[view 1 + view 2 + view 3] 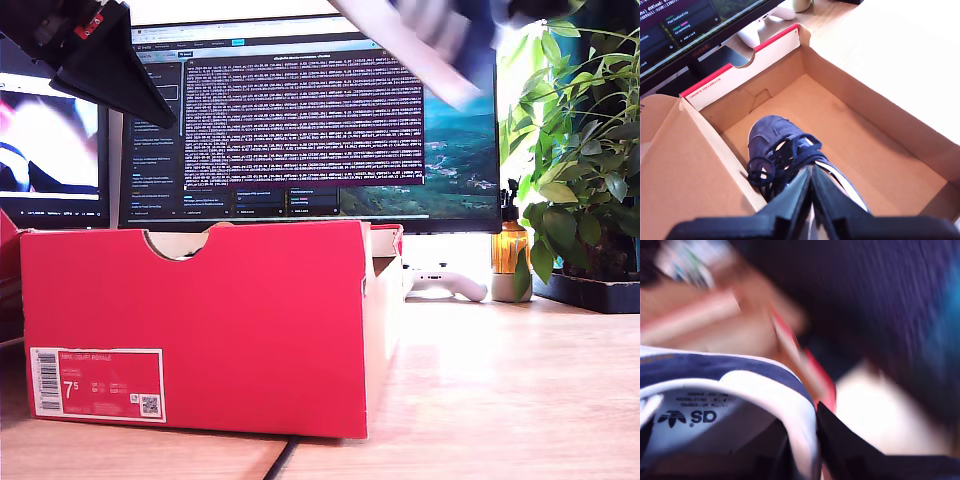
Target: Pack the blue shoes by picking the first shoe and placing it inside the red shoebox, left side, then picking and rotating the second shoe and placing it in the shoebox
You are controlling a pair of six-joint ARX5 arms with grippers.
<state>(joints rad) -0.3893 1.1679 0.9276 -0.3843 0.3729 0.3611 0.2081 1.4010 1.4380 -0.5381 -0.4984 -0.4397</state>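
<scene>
Red shoebox (200, 330) stands nearest on the worktop; my first gripper (812, 175) clamps one blue shoe (777, 145) inside it, my second gripper (810, 440) clamps the other shoe's (715, 390) stiff collar aloft. Light, pliable uppers.

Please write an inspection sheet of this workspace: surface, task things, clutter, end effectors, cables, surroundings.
Surface: wooden desk, a black cable under the box.
Job's things: red shoebox open; first shoe over its cardboard floor; second shoe held high, blurred.
Clutter: white game controller, amber bottle.
End effectors: my first gripper closed on the first shoe; my second gripper pinches the second shoe's heel collar.
Cables: a black one, out from under the box's front.
Surroundings: monitor, potted plant.
</scene>
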